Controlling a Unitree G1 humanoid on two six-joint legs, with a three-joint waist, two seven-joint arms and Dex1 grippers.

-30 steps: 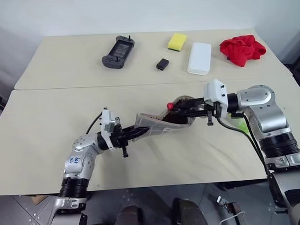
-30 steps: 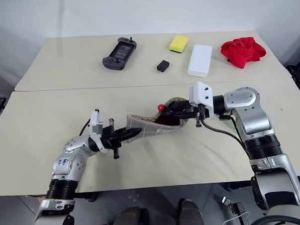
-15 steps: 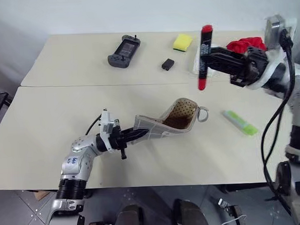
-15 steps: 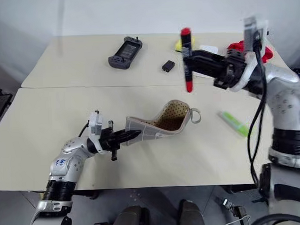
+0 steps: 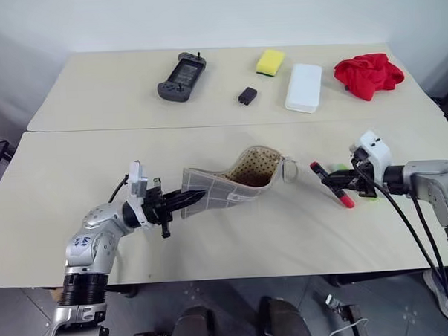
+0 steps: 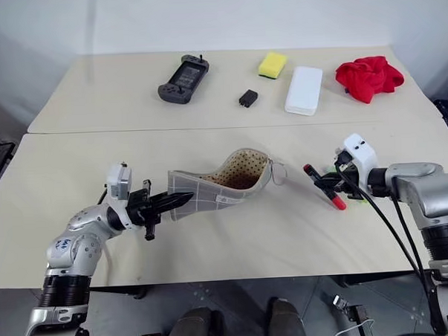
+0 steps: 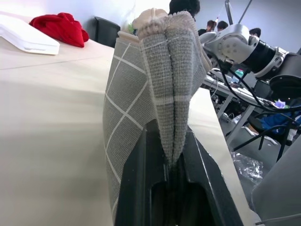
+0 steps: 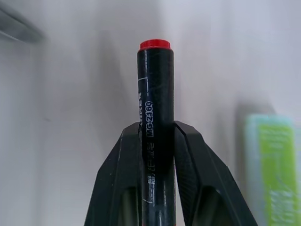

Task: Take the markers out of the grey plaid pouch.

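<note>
Left gripper [image 5: 194, 199] is clenched on the closed end of the grey plaid pouch [image 5: 225, 184], holding it off the table [image 5: 234, 234] with the open mouth sagging toward 3 o'clock; thin pinch on folded fabric, so my guess is it could slide out if the arm swings, and the mouth would flop shut. Lining looks empty from here, can't see the bottom. Right gripper [image 6: 327, 184] is clamped on the red marker [image 6: 323, 186], low over the table at 3 o'clock of the pouch, marker angled, cap end away from the pouch. Risk: round barrel, so once let go it may roll, toward the front edge or into the light green marker [image 8: 275, 167] lying just beside it on the far side of the gripper. Dropping from a tilt makes that worse. Surface: two beige tables butted together, seam running 9 to 3. Far table holds a game controller [image 5: 177, 66], small black block [image 5: 245, 95], yellow sponge [image 5: 270, 61], white box [image 5: 304, 87], red cloth [image 5: 367, 74]. Plain white wall behind; the left wrist view shows people and desks farther off.
</note>
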